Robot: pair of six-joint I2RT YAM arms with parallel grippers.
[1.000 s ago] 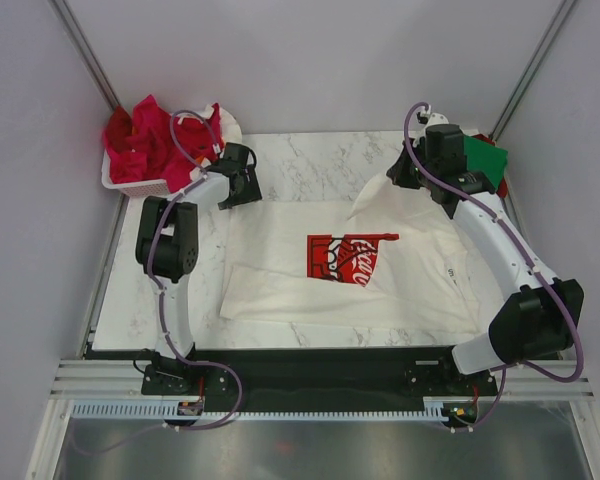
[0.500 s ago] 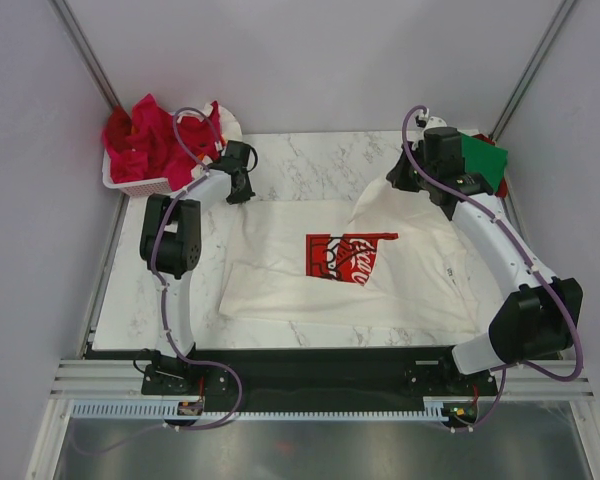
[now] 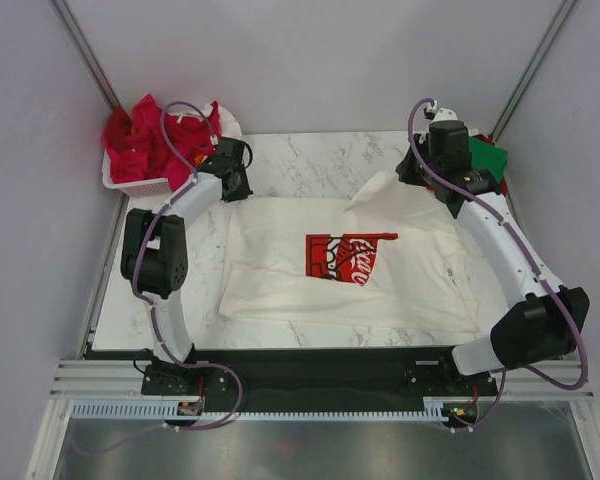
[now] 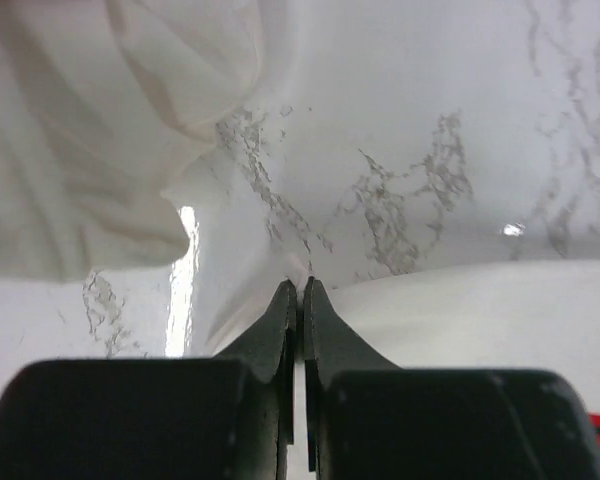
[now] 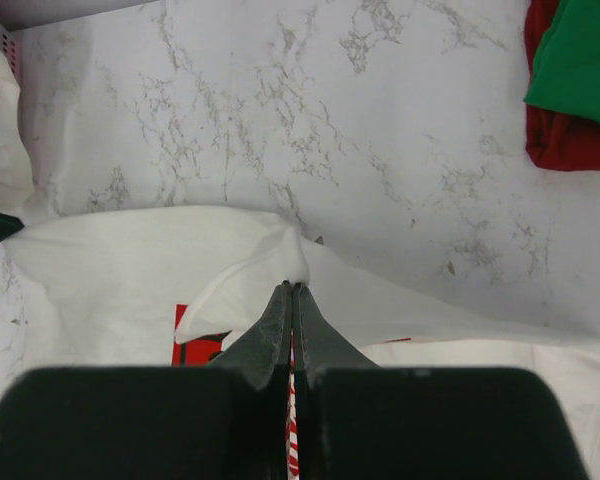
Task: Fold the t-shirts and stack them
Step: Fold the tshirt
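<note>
Pinching limp, light white t-shirt (image 3: 410, 285) by a corner beyond red print (image 3: 348, 258) with right gripper (image 5: 293, 287); left gripper (image 4: 300, 285) pressed together.

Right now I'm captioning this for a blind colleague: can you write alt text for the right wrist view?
The right gripper, jaws shut, pinches a raised peak of the white t-shirt, its red print showing just left of the jaws, over a marble table. A green shirt lies on a red shirt at the upper right corner.
</note>
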